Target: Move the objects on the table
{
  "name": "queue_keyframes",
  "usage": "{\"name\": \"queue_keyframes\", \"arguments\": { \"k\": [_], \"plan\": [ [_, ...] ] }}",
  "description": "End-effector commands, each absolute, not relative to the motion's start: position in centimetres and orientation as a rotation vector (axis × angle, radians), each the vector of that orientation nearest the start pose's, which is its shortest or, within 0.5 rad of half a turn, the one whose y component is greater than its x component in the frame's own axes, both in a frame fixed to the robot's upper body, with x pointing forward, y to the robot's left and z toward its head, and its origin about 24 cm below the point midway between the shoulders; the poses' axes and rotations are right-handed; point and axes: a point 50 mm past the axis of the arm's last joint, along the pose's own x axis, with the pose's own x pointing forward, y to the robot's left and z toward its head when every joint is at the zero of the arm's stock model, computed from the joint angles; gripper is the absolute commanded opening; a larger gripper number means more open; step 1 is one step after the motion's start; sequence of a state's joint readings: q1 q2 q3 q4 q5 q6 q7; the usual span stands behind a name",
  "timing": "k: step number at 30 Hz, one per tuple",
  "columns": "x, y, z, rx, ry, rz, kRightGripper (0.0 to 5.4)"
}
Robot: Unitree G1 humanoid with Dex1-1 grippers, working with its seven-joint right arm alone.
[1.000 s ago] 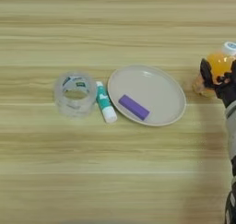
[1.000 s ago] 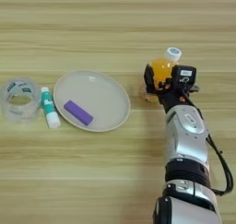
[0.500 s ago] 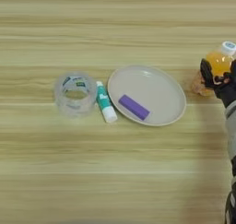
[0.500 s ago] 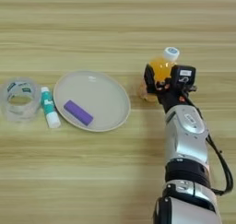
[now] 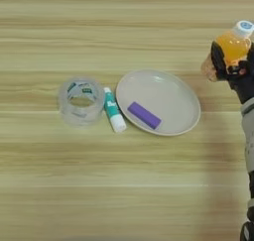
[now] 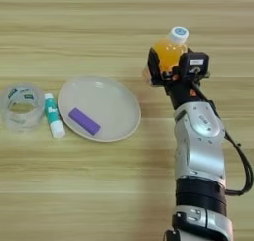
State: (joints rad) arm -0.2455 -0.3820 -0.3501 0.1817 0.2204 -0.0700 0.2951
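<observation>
Lifted slightly since before, the orange-juice bottle (image 6: 168, 51) sits clamped in the end effector (image 6: 172, 69); keep it upright while carrying.

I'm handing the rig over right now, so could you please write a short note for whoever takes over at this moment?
Right gripper: shut on the orange-juice bottle, right of the plate.
Purple block: lying on the plate.
Teal-and-white tube: on the table, between the plate and a clear tape roll.
Done: bottle grasped.
Left: bottle not yet set down; tube untouched.
</observation>
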Motion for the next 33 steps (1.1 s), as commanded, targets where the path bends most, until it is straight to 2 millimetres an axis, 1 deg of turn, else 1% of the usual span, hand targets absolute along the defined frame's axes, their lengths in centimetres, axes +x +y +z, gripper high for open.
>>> {"name": "queue_keyframes", "arguments": {
  "k": [1, 9, 15, 20, 27, 33],
  "plan": [
    [28.8, -26.2, 15.5, -0.177, -0.371, 0.053, 3.54],
    [29.2, -23.6, 13.8, -0.155, -0.302, 0.163, 3.54],
    [29.4, -22.7, 12.7, -0.136, -0.263, 0.196, 3.54],
    [29.4, -21.1, 11.6, -0.115, -0.232, 0.253, 3.53],
    [29.5, -20.5, 10.5, -0.095, -0.195, 0.274, 3.53],
    [29.8, -20.6, 9.8, -0.078, -0.164, 0.271, 3.53]
  ]
}}
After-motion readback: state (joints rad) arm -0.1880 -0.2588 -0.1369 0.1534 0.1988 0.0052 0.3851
